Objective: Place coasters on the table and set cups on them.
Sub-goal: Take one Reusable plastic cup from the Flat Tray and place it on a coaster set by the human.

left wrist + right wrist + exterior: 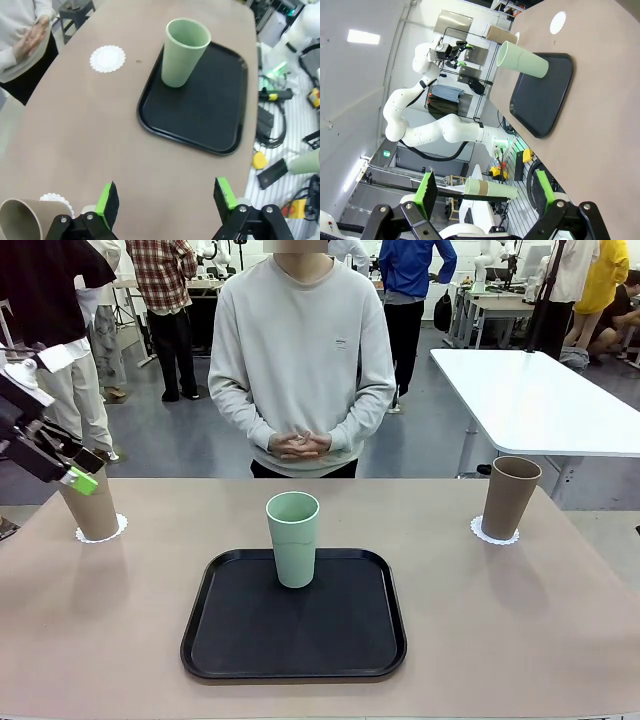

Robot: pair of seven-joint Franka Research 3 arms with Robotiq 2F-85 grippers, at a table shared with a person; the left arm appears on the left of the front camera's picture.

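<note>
My left gripper (78, 476) hangs open just above a tan cup (92, 510) that stands on a coaster (118, 528) at the table's (520, 620) far left. In the left wrist view that cup (19, 220) and its coaster (56, 199) lie beside the left green pad, outside the open gripper (166, 199). The mint cup (293, 538) stands on the black tray (240, 640). Another tan cup (510, 496) stands on a coaster (494, 533) at the far right. A bare coaster (107, 59) lies between the tray (210, 110) and the person. My right gripper (485, 192) is open, and the left tan cup shows beyond it.
The person (300, 350) stands at the far side with hands clasped (300, 445). A white table (530, 400) stands behind on the right. Cables and tools (272, 135) lie on the ribbed metal bench on the robot's side of the table.
</note>
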